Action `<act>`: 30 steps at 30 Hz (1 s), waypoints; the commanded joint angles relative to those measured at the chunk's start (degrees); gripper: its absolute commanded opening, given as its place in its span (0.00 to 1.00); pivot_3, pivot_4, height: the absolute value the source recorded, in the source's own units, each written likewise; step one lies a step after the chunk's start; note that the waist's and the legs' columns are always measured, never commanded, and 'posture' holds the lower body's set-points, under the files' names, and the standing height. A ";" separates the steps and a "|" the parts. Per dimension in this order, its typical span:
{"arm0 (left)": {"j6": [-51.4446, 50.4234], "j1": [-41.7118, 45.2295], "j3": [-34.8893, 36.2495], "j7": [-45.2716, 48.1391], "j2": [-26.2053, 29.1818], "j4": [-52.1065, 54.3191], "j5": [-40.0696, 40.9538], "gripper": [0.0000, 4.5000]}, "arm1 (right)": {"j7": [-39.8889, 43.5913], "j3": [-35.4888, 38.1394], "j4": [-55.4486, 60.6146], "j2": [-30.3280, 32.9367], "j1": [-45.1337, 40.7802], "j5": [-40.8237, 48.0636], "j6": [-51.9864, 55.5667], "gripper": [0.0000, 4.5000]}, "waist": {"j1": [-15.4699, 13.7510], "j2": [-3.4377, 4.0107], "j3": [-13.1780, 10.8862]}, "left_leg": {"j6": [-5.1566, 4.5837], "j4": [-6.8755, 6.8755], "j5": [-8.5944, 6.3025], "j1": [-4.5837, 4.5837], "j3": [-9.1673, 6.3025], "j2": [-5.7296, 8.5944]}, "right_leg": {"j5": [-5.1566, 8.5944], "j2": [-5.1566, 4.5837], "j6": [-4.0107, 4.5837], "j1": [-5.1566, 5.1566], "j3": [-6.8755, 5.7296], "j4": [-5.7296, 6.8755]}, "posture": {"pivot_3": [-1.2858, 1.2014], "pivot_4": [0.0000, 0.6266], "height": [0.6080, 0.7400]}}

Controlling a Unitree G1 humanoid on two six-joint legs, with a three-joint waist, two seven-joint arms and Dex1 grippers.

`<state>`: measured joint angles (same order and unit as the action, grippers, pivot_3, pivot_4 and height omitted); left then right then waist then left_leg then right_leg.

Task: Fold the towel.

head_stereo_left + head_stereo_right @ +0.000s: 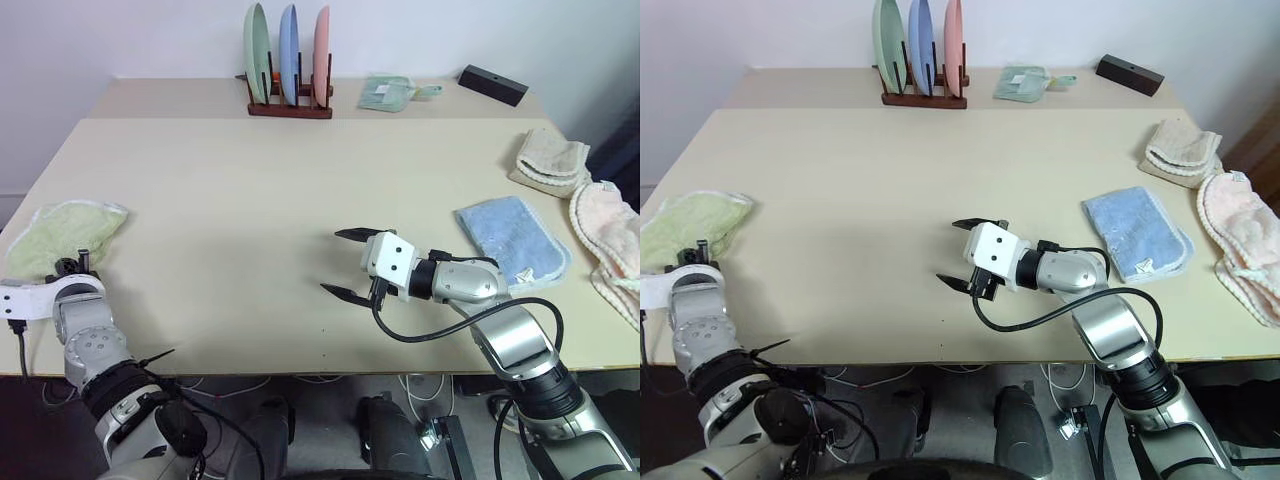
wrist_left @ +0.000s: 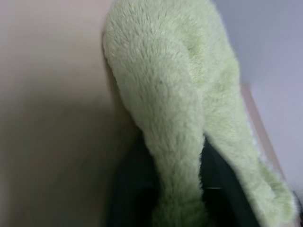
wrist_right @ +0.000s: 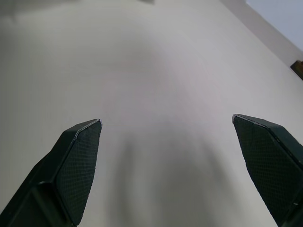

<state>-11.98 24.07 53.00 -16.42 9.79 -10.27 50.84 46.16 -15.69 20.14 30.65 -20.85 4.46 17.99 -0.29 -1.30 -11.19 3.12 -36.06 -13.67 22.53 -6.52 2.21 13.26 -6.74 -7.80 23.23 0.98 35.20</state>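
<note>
Left gripper (image 1: 72, 266) at green towel (image 1: 62, 232), table's (image 1: 250, 200) left edge

No readable text or signs

No words, numbers, brands or signs are being shown legibly anywhere on the table (image 1: 250, 200) or on the things lying on it. A small white tag is being seen at the near edge of the blue towel (image 1: 512, 238), but whatever may be printed on it is too small to be read.
</note>
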 commanded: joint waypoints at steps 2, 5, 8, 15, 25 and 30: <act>-0.29 -2.11 -0.43 -0.70 0.86 5.47 2.65 0.76 | 0.49 0.71 0.47 0.65 -0.25 -0.24 -2.01 1.00 | 0.07 0.00 0.00 | 0.00 0.01 0.00 0.00 0.00 0.00 | 0.00 0.00 0.00 0.00 0.00 0.00 | 0.52 0.24 1.00; -0.28 -5.04 -0.17 -1.55 2.84 9.01 2.11 0.88 | 1.10 1.08 -0.30 1.00 -0.39 -0.16 -2.73 1.00 | 0.28 0.00 0.00 | 0.00 0.02 0.00 -0.02 0.01 -0.01 | 0.00 0.01 0.00 0.00 0.00 0.00 | 0.52 0.24 1.00; -0.47 -7.72 -0.46 -0.35 7.04 12.01 0.71 0.88 | 1.73 1.29 -1.21 1.25 -0.67 -0.11 -3.38 1.00 | 0.83 -0.03 0.01 | 0.00 0.04 0.00 -0.02 0.00 -0.03 | 0.01 0.03 0.01 0.01 -0.01 0.01 | 0.52 0.24 1.00; -5.29 -13.04 -18.71 18.27 23.67 19.65 -11.21 0.88 | 1.38 4.63 -5.92 0.82 -2.21 1.71 -3.82 1.00 | 0.47 -0.06 0.02 | 0.00 0.03 0.00 -0.01 0.01 0.01 | 0.05 0.00 0.10 -0.03 -0.01 0.00 | 0.52 0.24 1.00; -1.41 -13.29 -44.65 39.48 27.36 21.47 -27.26 0.88 | -1.61 16.30 -13.78 1.37 -1.31 8.58 2.00 1.00 | 1.47 0.07 -0.01 | -0.01 0.35 0.00 -0.02 0.11 -0.07 | 0.01 0.03 0.06 0.21 0.07 0.01 | 0.52 0.24 1.00; -0.84 -11.52 -46.30 43.43 24.10 17.36 -28.14 0.88 | -3.49 20.57 -11.00 1.18 2.61 12.26 6.10 1.00 | 1.11 0.11 -0.01 | -0.01 0.39 0.00 -0.03 0.10 -0.09 | 0.01 0.05 0.05 0.21 0.06 0.04 | 0.52 0.24 1.00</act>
<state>-14.08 11.88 7.08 25.83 33.99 6.75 23.16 43.24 2.56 5.80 31.87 -18.38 14.74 23.34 0.82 -1.19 -11.20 3.11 -35.67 -13.67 22.50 -6.41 2.13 13.27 -6.70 -7.75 23.43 1.04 35.23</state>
